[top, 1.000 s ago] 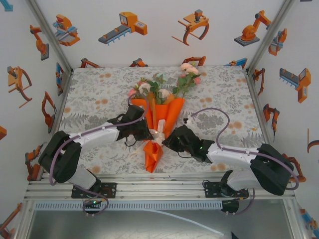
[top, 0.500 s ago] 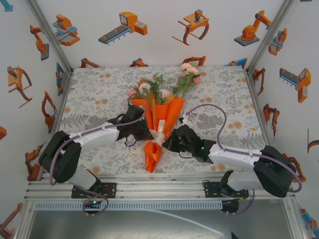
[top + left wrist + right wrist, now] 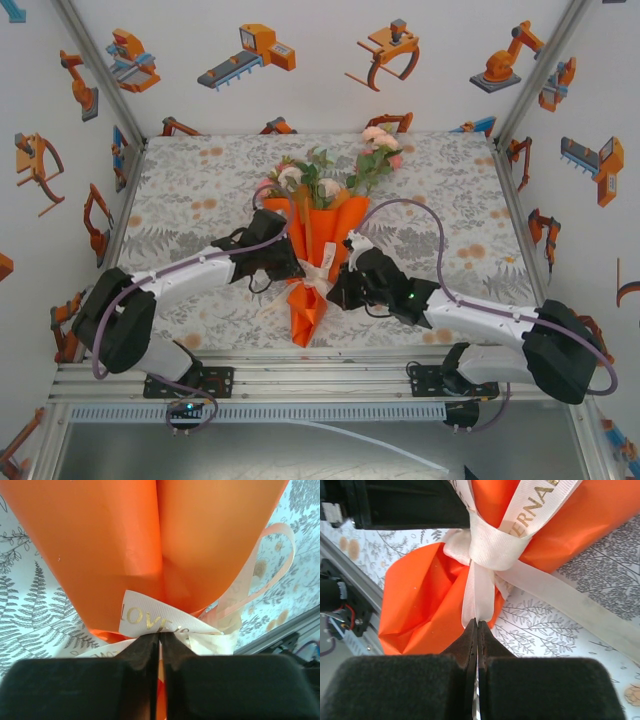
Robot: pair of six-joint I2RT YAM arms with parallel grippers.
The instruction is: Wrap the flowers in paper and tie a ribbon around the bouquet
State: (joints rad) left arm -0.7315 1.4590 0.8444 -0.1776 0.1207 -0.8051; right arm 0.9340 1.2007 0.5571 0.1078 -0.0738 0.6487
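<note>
Ribbon knotted round the bouquet is pinched in the shut right hand; the hold of the nearly closed left hand cannot be told. The knot could be slackened by uneven pull.

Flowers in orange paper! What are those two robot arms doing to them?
They're tying up a bouquet. The flowers are already wrapped in the orange paper, and the bundle lies on the leafy tablecloth. A cream ribbon goes around the narrow part and crosses over itself like a knot. The right fingers are shut on one ribbon tail. The left fingers look pinched on the ribbon from the other side.
</note>
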